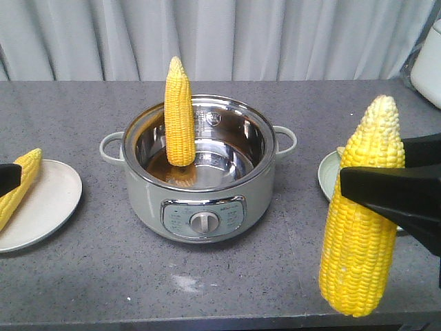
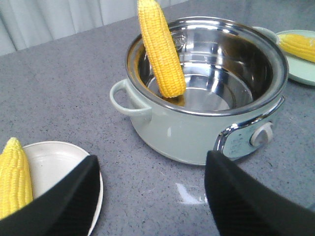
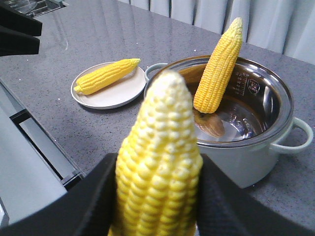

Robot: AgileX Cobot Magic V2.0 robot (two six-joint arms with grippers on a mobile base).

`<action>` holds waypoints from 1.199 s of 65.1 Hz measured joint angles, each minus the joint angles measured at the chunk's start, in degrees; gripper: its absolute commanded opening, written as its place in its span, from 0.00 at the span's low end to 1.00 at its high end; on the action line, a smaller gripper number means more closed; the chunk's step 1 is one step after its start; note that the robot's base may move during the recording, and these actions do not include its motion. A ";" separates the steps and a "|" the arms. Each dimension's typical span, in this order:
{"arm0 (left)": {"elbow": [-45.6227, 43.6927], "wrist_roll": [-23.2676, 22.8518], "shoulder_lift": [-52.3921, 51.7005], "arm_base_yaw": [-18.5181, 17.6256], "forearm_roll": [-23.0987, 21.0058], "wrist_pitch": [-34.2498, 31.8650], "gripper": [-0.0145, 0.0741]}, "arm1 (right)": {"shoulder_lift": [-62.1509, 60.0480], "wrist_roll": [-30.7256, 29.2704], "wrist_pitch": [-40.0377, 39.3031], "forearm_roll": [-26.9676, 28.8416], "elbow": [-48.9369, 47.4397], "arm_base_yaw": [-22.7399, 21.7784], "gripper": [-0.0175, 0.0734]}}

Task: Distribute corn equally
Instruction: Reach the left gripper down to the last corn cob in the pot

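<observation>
The right gripper [image 3: 157,206] clamps a whole yellow corn cob [image 1: 360,248] upright, pale tip up, above the front right corner of the grey worktop [image 1: 262,283]; the round pale-green plate [image 1: 329,178] lies just behind it at the right edge. The left gripper [image 2: 152,196] hangs wide and empty at the left edge, likely the nearer arm to the second cob [image 1: 179,114] leaning tip-up in the central steel-lined pot [image 1: 145,200].

The right plate [image 1: 326,176] sits mostly hidden behind the held cob [image 1: 355,276].
</observation>
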 measured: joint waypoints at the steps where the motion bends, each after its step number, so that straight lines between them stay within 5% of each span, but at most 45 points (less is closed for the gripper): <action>1: 0.00 0.00 0.00 0.00 -0.05 -0.35 0.68 | 0.00 0.00 0.00 0.00 0.00 0.00 0.44; 16: -2.99 0.89 1.13 0.00 -2.75 -2.88 0.70 | 0.00 0.00 0.06 0.00 0.00 0.00 0.44; 41: -23.02 7.25 13.50 -0.93 -9.28 12.00 0.83 | 0.00 0.00 0.12 0.00 0.00 0.00 0.44; 63: -29.83 8.45 23.14 -13.11 -8.52 13.15 0.83 | 0.00 0.00 0.12 0.00 0.00 0.00 0.44; 78: -29.83 -0.37 30.02 -24.17 4.84 8.35 0.83 | 0.00 0.00 0.12 0.00 0.00 0.00 0.44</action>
